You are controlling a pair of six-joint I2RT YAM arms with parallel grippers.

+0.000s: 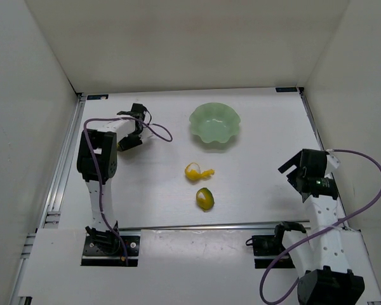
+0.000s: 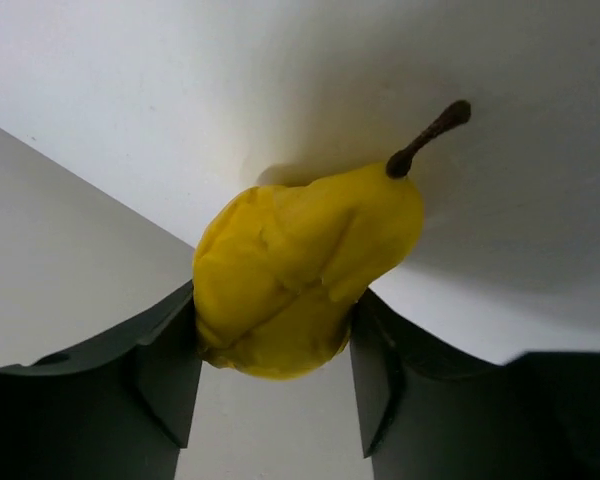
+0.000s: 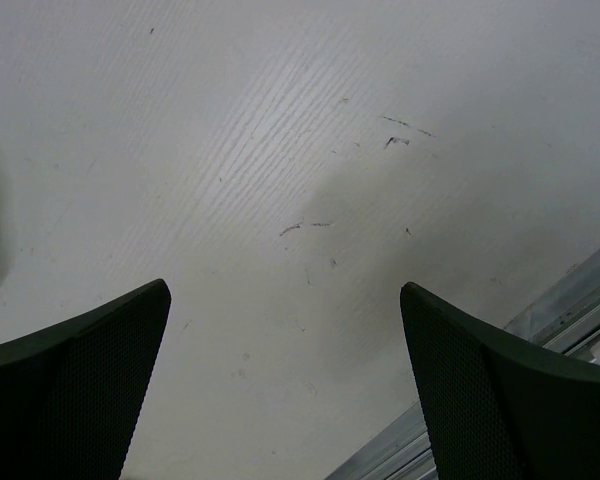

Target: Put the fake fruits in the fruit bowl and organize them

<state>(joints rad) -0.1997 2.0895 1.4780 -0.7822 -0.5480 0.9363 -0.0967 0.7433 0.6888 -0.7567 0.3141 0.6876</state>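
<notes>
In the left wrist view my left gripper [image 2: 275, 345] has its jaws pressed against both sides of the yellow pear [image 2: 300, 265], whose dark stem [image 2: 428, 138] points up and to the right. In the top view the left gripper [image 1: 132, 135] is at the far left of the table and hides the pear. The pale green fruit bowl [image 1: 214, 122] stands empty at the far middle. The curled banana-like piece [image 1: 197, 171] and the yellow-green oval [image 1: 205, 199] lie on the table in front of the bowl. My right gripper [image 1: 297, 171] is open and empty over bare table [image 3: 285, 300].
White walls enclose the table on the left, far and right sides. A metal rail [image 3: 570, 300] runs along the table's right edge, close to the right gripper. A purple cable [image 1: 157, 131] loops from the left wrist.
</notes>
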